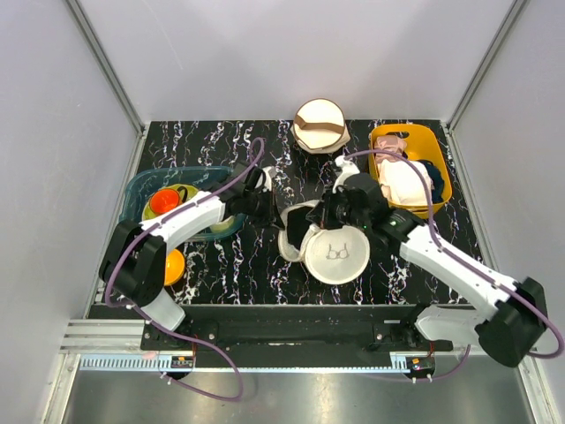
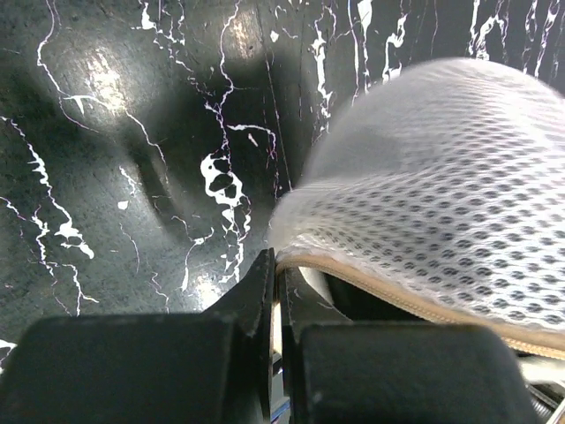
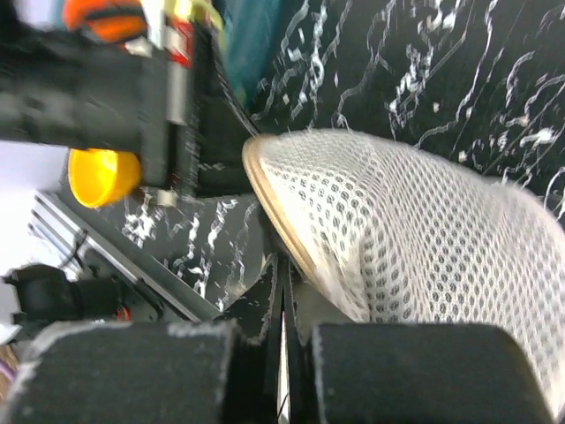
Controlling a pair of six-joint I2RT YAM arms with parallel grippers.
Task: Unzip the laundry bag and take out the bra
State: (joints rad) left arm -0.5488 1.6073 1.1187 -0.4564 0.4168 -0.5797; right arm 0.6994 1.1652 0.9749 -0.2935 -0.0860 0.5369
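Observation:
The laundry bag (image 1: 335, 253), round white mesh with a black bra drawing facing up, lies at the table's middle, partly parted, one half raised at its left (image 1: 294, 231). My left gripper (image 1: 272, 210) is at the bag's far-left edge; in the left wrist view it (image 2: 275, 265) is shut on the tan zipper edge of the mesh (image 2: 441, 194). My right gripper (image 1: 327, 216) is at the bag's far edge; in the right wrist view it (image 3: 284, 269) is shut at the tan rim of the mesh (image 3: 397, 238). The bra is hidden.
A cream round bag with a brown band (image 1: 320, 125) lies at the back. A yellow basket (image 1: 439, 181) of garments stands at the right. A teal tray (image 1: 146, 183) with an orange cup stands at the left, a yellow bowl (image 1: 174, 265) near it.

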